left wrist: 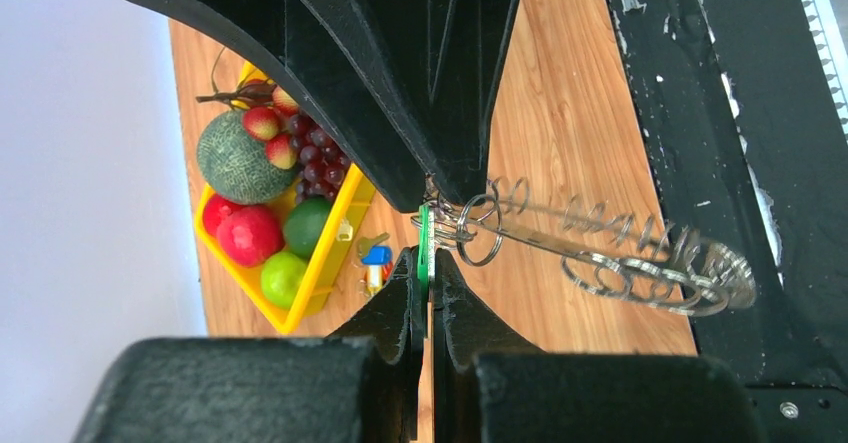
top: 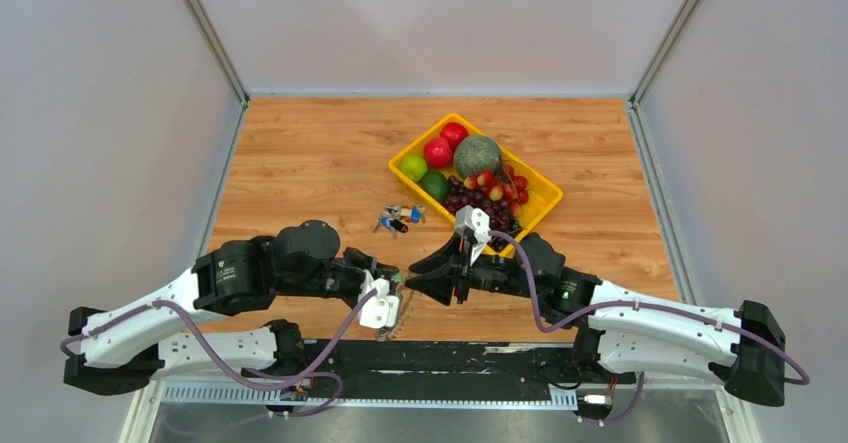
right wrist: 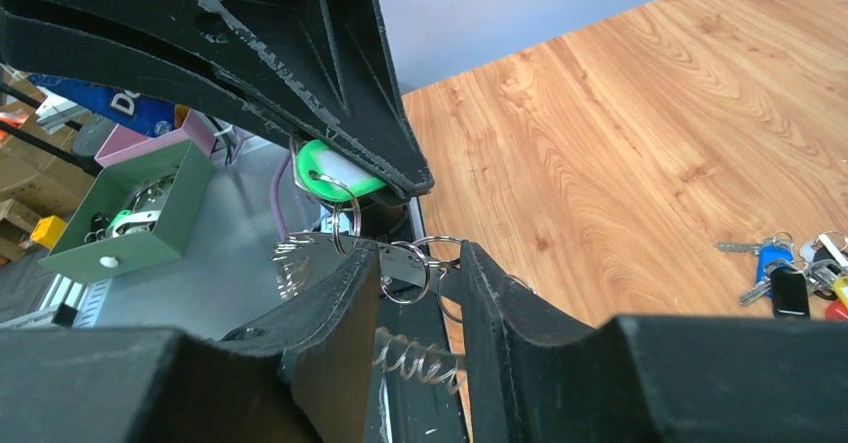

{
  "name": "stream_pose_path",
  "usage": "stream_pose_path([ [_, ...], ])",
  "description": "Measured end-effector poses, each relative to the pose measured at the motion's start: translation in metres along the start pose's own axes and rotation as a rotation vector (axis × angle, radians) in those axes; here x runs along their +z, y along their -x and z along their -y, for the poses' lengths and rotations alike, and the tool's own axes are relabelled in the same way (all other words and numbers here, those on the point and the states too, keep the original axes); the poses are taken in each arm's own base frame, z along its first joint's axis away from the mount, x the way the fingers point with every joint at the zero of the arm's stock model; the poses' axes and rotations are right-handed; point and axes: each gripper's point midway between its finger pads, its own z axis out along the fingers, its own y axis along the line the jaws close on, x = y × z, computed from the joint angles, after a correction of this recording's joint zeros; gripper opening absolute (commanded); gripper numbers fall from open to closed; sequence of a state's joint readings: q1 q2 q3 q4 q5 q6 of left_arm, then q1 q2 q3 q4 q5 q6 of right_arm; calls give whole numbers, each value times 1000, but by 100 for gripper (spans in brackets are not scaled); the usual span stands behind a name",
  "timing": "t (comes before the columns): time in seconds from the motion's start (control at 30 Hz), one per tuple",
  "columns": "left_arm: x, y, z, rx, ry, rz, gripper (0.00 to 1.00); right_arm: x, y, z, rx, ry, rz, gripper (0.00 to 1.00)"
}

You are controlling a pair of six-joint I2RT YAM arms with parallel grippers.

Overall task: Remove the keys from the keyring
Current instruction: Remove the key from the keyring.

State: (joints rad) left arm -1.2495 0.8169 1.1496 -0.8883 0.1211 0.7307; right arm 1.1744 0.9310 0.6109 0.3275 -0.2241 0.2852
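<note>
My left gripper (left wrist: 428, 263) is shut on the small green tag (left wrist: 424, 243), which hangs from the keyring (left wrist: 560, 225). The silver coils of the keyring stretch toward the table's front edge. In the right wrist view the green tag (right wrist: 325, 175) sits under the left gripper's fingers (right wrist: 300, 73). My right gripper (right wrist: 420, 263) is open, its jaws standing either side of small split rings (right wrist: 405, 275) and a flat piece of the ring. A wire coil hangs below. From above, both grippers (top: 400, 288) (top: 425, 278) meet tip to tip near the front edge.
A small bunch of coloured keys (top: 400, 217) lies on the wood behind the grippers. A yellow tray (top: 545, 203) at the back holds a melon (top: 477, 155), apples, limes and grapes. The black base rail (top: 450, 353) runs along the near edge.
</note>
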Motion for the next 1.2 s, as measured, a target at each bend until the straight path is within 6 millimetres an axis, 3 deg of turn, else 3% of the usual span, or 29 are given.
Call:
stream_pose_path([
  [0.2,2,-2,0,8,-9,-14,0,-1,-7,-2,4,11,-35,39],
  [0.5,2,-2,0,11,-12,-21,0,-4,-14,-4,-4,29,-68,51],
  [0.8,0,0,-2,14,-9,-18,0,-7,-14,-3,-35,24,-82,54],
  [1.03,0,1,-1,18,-12,-9,0,-18,5,0,-127,-12,-36,56],
  [1.2,0,2,1,24,-23,-1,0,-26,29,16,-170,-127,39,52],
])
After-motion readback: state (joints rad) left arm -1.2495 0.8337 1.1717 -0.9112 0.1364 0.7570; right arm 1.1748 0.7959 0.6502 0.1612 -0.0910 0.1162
